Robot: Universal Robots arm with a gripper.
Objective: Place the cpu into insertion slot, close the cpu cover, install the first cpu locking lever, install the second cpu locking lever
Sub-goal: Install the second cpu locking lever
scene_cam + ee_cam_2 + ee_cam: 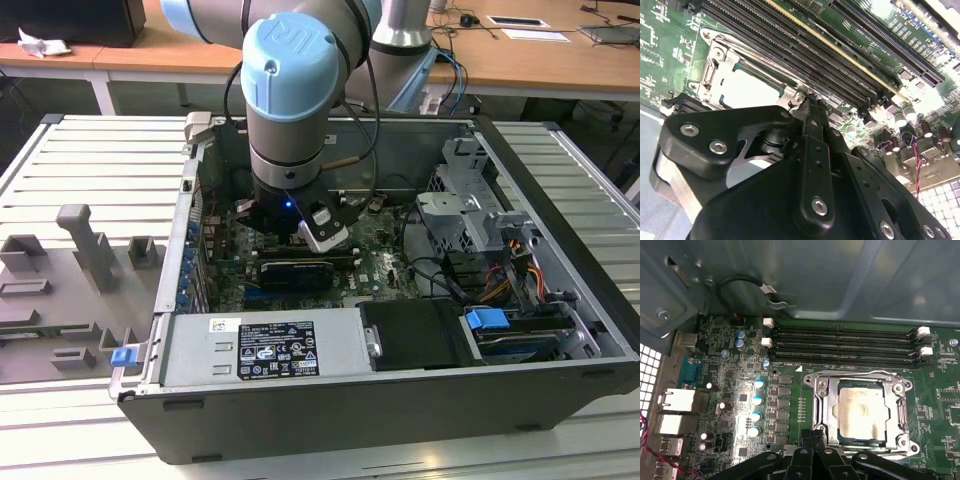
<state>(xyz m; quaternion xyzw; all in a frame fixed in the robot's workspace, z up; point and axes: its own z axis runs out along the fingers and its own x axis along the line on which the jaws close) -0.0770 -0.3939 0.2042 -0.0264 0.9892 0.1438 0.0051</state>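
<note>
End effector, black linkage fingers, is closed down to a narrow tip with nothing between the fingers; the tip sits at the near rim of the insertion slot, the square silver-rimmed socket on the green motherboard. In the second wrist view the tip touches or nearly touches the socket frame edge; I can't tell which. My read: fingers pinched to act as a pusher on the latch hardware, not to grip.

The cpu, small flat square chip with pale silvery-tan face, is already seated in the socket centre. The cpu cover, thin silver frame plate with a square window, lies flat around it, so the chip shows through the window. A thin wire lever runs along the far rim of the socket; whether either lever is hooked I can't tell.

Clearance: long black memory slots sit just past the far socket rim, so little room that way. A row of silver-topped capacitors stands to one side, near but clear of the frame.

Exterior view: grey-and-blue arm reaches straight down into the open dark grey computer case, which rests on the slatted metal desk. Case walls and the drive cage at the exterior view's right box in lateral moves; up is the open exit.
</note>
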